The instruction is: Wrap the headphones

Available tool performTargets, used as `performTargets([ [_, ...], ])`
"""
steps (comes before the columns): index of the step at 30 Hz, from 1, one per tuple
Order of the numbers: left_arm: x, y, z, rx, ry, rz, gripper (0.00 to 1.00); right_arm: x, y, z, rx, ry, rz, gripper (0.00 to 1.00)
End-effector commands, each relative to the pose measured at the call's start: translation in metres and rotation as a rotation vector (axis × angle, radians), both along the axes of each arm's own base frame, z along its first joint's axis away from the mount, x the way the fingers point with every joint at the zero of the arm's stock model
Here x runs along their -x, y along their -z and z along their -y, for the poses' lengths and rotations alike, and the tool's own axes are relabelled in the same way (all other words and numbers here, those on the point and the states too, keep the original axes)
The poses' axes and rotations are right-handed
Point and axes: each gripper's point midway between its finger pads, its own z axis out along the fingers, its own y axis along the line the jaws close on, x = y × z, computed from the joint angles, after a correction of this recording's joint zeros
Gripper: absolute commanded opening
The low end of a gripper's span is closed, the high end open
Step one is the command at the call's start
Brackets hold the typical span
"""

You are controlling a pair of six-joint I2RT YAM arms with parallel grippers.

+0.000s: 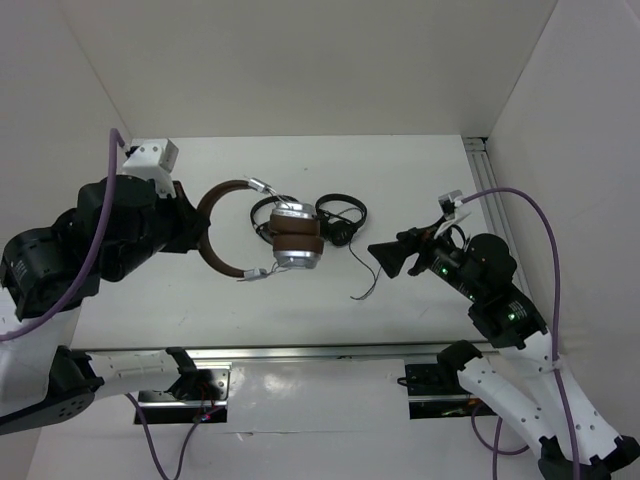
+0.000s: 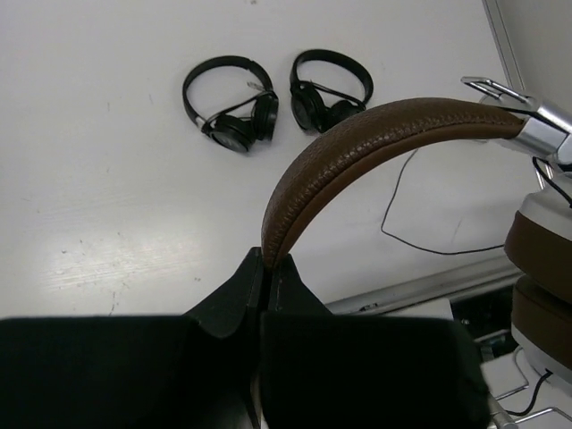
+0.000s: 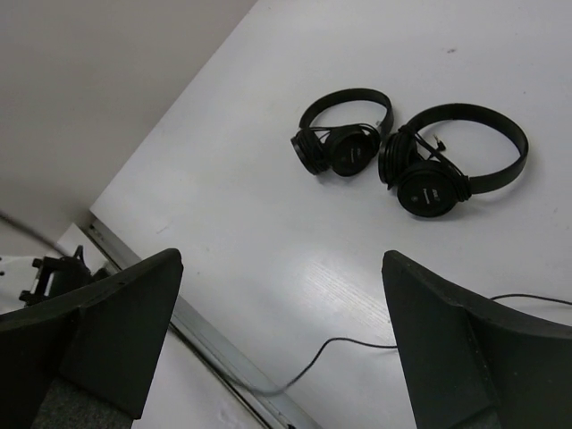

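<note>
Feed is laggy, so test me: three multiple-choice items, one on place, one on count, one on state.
1. The over-ear headphones with brown headband and silver earcups are: A clamped in the left gripper; B clamped in the right gripper; C lying untouched on the white table.
2. How many small all-black headphones lie on the table? A one; B two; C three.
3. The right gripper is: A open, empty; B shut, empty; C shut on the headphones.
1 A: that gripper pinches the headband. 2 B: two lie side by side. 3 A: its jaws stand far apart, gripping nothing.
</note>
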Motion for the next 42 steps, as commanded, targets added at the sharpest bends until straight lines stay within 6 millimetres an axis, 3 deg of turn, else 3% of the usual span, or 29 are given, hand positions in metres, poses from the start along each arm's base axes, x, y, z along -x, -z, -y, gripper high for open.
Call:
performTargets([
  [1, 0.006, -0.033, 0.018, 0.138, 0.105, 0.102, 0.0, -0.006, -0.028, 0.0, 0.026, -0.011, 0.118, 1.0],
  [5, 0.008, -0.038, 0.02, 0.151, 0.129, 0.114, 0.0, -0.008, -0.032, -0.005, 0.031, -0.038, 0.164, 1.0],
  [9, 0.014, -0.041, 0.026, 0.172, 0.172, 0.109, 0.0, -0.008, -0.014, -0.02, 0.029, -0.12, 0.153, 1.0],
  [11, 0.013, -0.038, 0.027, 0.165, 0.172, 0.101, 0.0, -0.007, -0.016, -0.021, 0.017, -0.128, 0.178, 0.97],
  [13, 0.013, -0.036, 0.025, 0.161, 0.164, 0.102, 0.0, -0.011, -0.018, -0.013, -0.008, -0.065, 0.176, 0.96],
  [16, 0.01, -0.025, 0.018, 0.119, 0.13, 0.08, 0.0, -0.015, -0.037, 0.014, -0.111, 0.112, 0.201, 0.96],
  [19, 0.005, -0.012, 0.006, 0.08, 0.04, 0.042, 0.01, 0.007, -0.06, 0.01, -0.153, 0.033, 0.305, 0.97],
  [23, -0.003, -0.001, 0.009, 0.039, 0.013, 0.006, 0.01, 0.032, -0.062, -0.007, -0.086, -0.146, 0.362, 0.99],
  [24, -0.003, -0.001, 0.009, 0.039, 0.013, 0.006, 0.0, 0.029, -0.047, -0.013, -0.036, -0.183, 0.337, 0.99],
  [26, -0.004, -0.003, 0.01, 0.04, 0.013, 0.007, 0.0, 0.036, -0.045, -0.02, -0.007, -0.252, 0.331, 0.99],
  [28, -0.004, -0.007, 0.008, 0.046, 0.003, 0.019, 0.0, 0.035, -0.027, -0.028, 0.029, -0.306, 0.274, 0.99],
  [31, -0.003, -0.015, 0.006, 0.065, 0.004, 0.037, 0.0, 0.022, -0.018, -0.021, 0.039, -0.224, 0.239, 0.96],
  [36, -0.001, -0.02, 0.002, 0.075, -0.004, 0.053, 0.0, 0.017, -0.017, -0.013, 0.031, -0.161, 0.243, 0.89],
  [42, -0.001, -0.02, -0.005, 0.067, -0.037, 0.055, 0.0, 0.03, -0.007, -0.029, 0.012, -0.29, 0.225, 0.86],
])
